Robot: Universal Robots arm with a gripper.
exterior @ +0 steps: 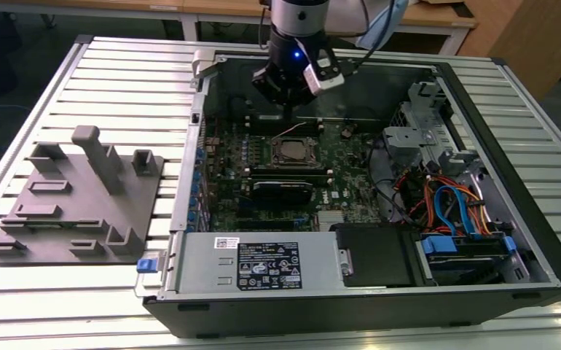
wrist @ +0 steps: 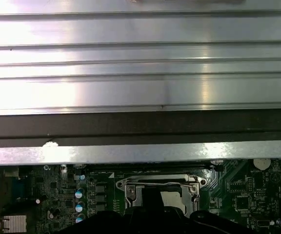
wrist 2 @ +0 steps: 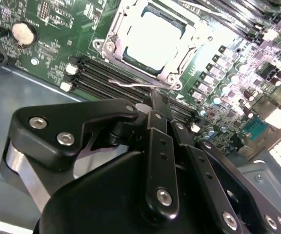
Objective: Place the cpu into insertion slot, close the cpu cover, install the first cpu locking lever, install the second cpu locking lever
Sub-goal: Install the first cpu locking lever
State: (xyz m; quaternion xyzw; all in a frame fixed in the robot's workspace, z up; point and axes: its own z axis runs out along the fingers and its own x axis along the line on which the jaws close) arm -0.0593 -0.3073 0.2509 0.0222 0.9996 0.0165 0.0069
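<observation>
Inside the open computer case [exterior: 514,240], under the gripper [wrist 2: 156,97], finding the insertion slot [wrist 2: 177,78] with the cpu cover [wrist 2: 112,46] seemingly lowered over the cpu [wrist 2: 152,41]; judging that chip light, stiff and fragile, safest taken by its edges; reckoning the thin wire locking lever [wrist 2: 128,84] springy and slippery; hanging straight down, fingers [wrist 2: 156,117] pinched together just beside that lever.

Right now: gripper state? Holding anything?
Gripper: closed, nothing visibly held, tip right by the wire locking lever.
</observation>
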